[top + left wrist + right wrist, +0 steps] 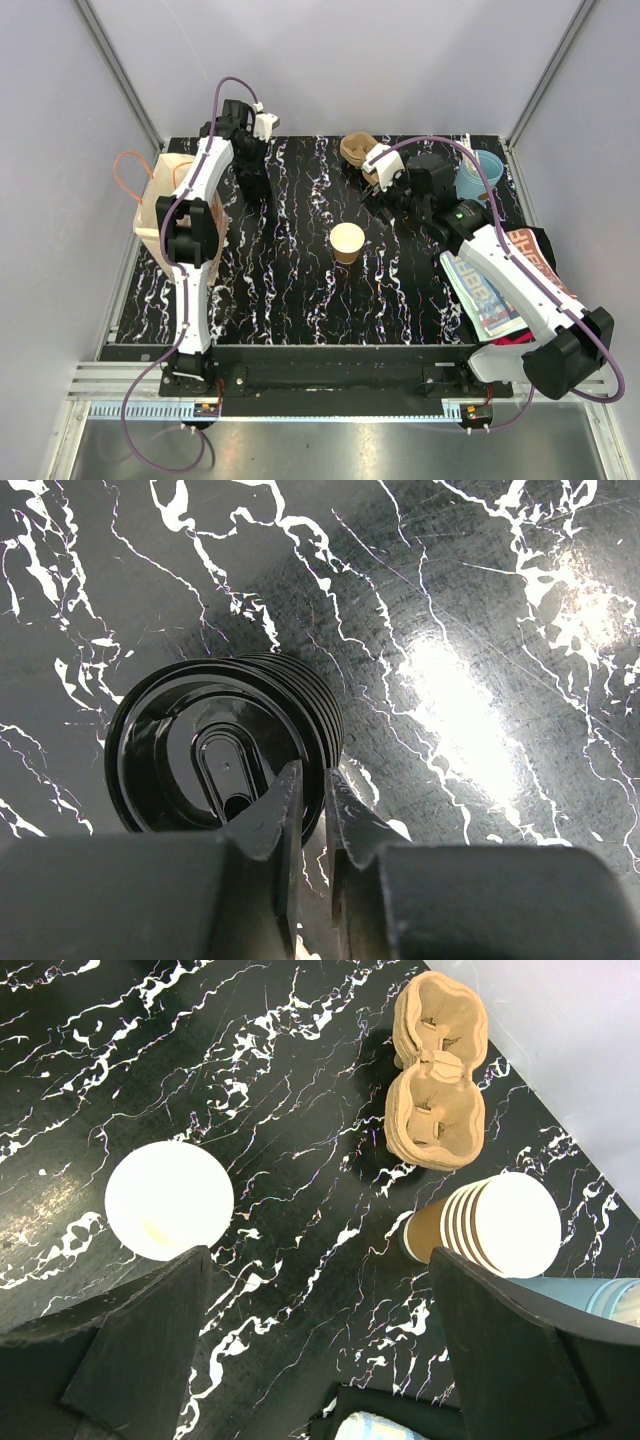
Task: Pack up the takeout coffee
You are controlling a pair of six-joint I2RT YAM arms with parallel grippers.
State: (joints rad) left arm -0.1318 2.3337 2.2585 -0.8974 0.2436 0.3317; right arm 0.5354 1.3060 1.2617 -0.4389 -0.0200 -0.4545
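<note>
Standing upright near the middle of the black white-veined marble table, the small tan paper cup has its pale inside open to view and carries no lid. The stack of round black plastic lids sits towards the far left corner, well apart from the cup.

The left gripper is right at that stack. Its fingers are drawn almost together with only a thin slit between them, at the rim of the nearest lid. Whether they actually pinch that rim cannot be told.

The right gripper hangs above the table on the far right side, its fingers spread wide and holding nothing. In its wrist view the cup shows beside the one finger.

Beyond it, near the far edge, lie brown moulded cardboard cup carriers. Just beside them a stack of nested tan paper cups stands, with a light blue cup in the far right corner.

A tan paper bag with orange handles stands at the left edge. A printed paper sheet lies along the right edge, under the right arm.
</note>
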